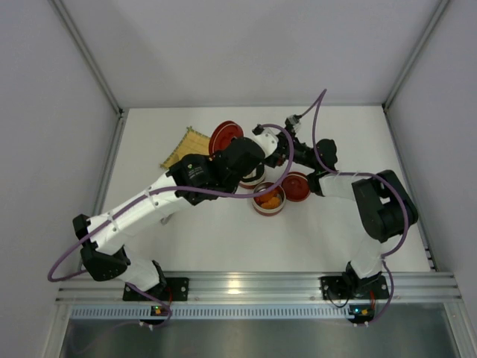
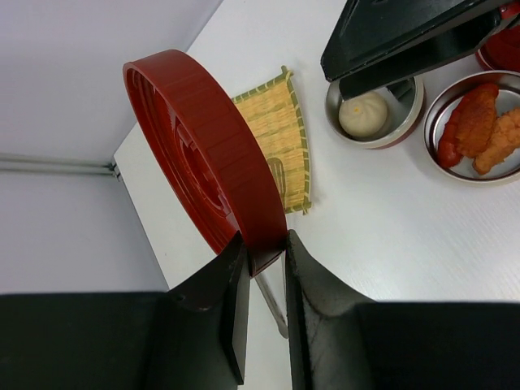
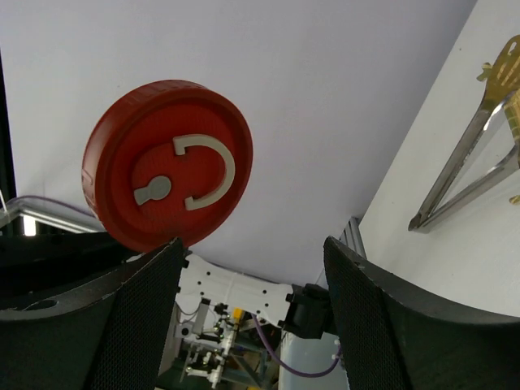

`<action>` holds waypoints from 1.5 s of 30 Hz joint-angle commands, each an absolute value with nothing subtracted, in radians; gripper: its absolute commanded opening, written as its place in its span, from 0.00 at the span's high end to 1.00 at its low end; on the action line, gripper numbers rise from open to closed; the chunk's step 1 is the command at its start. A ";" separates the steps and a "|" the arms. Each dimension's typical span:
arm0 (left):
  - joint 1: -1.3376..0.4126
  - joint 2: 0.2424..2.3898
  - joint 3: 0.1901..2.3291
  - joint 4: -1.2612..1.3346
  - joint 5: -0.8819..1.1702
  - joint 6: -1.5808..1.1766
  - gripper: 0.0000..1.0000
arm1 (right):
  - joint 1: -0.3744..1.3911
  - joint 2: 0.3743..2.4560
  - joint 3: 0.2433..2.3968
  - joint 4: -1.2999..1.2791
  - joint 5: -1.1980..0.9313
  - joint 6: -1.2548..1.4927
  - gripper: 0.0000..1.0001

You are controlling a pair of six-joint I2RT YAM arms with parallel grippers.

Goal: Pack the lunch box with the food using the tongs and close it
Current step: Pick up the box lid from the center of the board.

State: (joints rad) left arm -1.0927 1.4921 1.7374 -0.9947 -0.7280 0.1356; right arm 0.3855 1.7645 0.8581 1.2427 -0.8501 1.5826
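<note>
My left gripper (image 2: 264, 253) is shut on the rim of the red lunch box lid (image 2: 203, 150) and holds it on edge above the table. In the right wrist view the lid (image 3: 166, 175) shows its top with a white symbol. My right gripper (image 3: 252, 309) stands open beside it with nothing between its fingers. A white bun (image 2: 370, 114) lies in one steel-lined tier. The red and orange food (image 2: 479, 130) lies in another tier (image 1: 268, 198). The silver tongs (image 3: 467, 179) lie flat on the table by the mat.
The yellow woven mat (image 2: 280, 138) lies at the back left of the table (image 1: 223, 239). A third red tier (image 1: 297, 186) stands right of the one with orange food. My left arm (image 1: 149, 205) crosses the table's middle, and one right finger (image 2: 406, 41) hangs over the bun's tier.
</note>
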 commanded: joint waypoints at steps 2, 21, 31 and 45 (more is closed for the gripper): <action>-1.092 1.486 1.779 -1.009 -0.696 0.101 1.00 | 0.414 1.704 0.890 1.701 -0.835 1.581 0.31; -1.092 1.529 1.844 -1.029 -0.686 0.087 1.00 | 0.535 1.850 1.066 1.701 -0.818 1.646 0.35; -1.092 1.535 1.859 -1.035 -0.672 0.086 1.00 | 0.541 1.901 1.109 1.701 -0.818 1.689 0.45; -1.092 1.494 1.783 -0.994 -0.689 0.075 1.00 | 0.571 1.873 1.147 1.701 -0.848 1.706 0.62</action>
State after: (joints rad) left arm -1.0889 1.5314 1.8046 -1.0313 -0.6842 0.0978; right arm 0.5274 1.9091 1.0962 1.2545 -0.8398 1.6958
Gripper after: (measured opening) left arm 0.242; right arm 0.399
